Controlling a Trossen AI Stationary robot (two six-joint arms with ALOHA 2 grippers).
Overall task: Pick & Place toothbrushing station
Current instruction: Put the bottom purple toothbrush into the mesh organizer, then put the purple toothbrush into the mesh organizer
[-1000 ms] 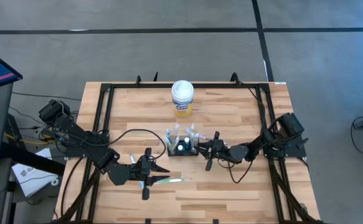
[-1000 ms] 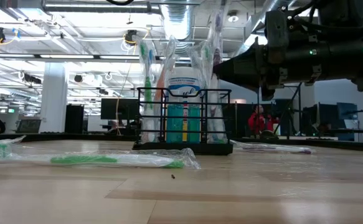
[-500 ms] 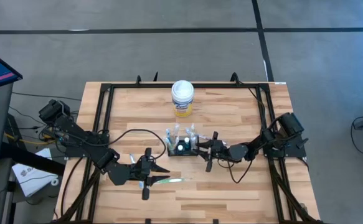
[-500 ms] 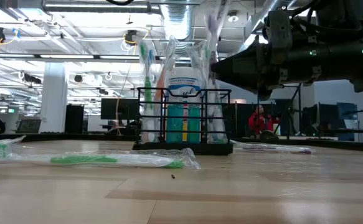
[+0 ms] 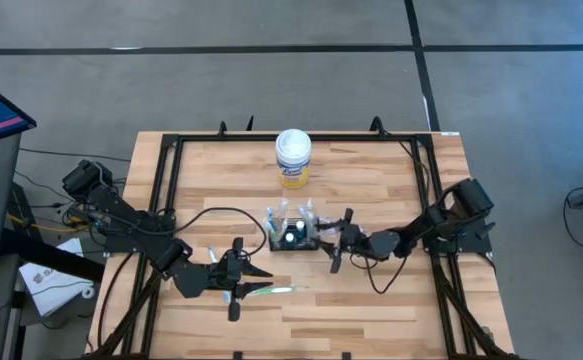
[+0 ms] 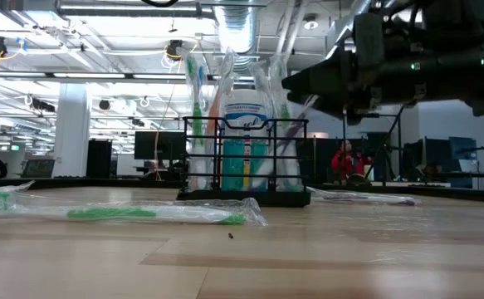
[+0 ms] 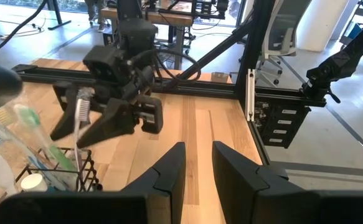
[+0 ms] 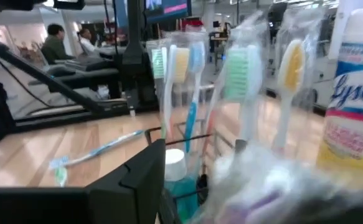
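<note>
Left gripper (image 5: 254,272) hung high over the near-left table (image 5: 371,320), fingers (image 7: 169,171) a small gap apart, nothing between them. A wrapped green brush (image 5: 271,290) lay below its tips, another wrapped brush (image 5: 214,251) just behind it.

Ahead and to that gripper's right stood the caddy (image 5: 293,236), mid-table, upright, packed with wrapped brushes (image 6: 198,91) and a teal bottle (image 6: 246,162). Beyond it, well apart, the canister (image 5: 293,158).

Right gripper (image 5: 333,240) was right at the caddy's right side, letting go of a wrapped purple-handled brush (image 7: 81,112) leaning over the caddy rim; fingers part open around it, going by the left wrist view. Its own camera showed brush heads (image 8: 237,74) just ahead of the tips. Contact between brush and mesh could not be told. One more wrapped brush (image 6: 362,198) lay on the table under that arm.

Handling guess: caddy is light, stiff wire, likely top-heavy with tall brushes, so it could tip or slide on the wood. Film wraps look slippery and crinkly. Best hold would be a rim wire or end wall, pinched low, not the brushes.
</note>
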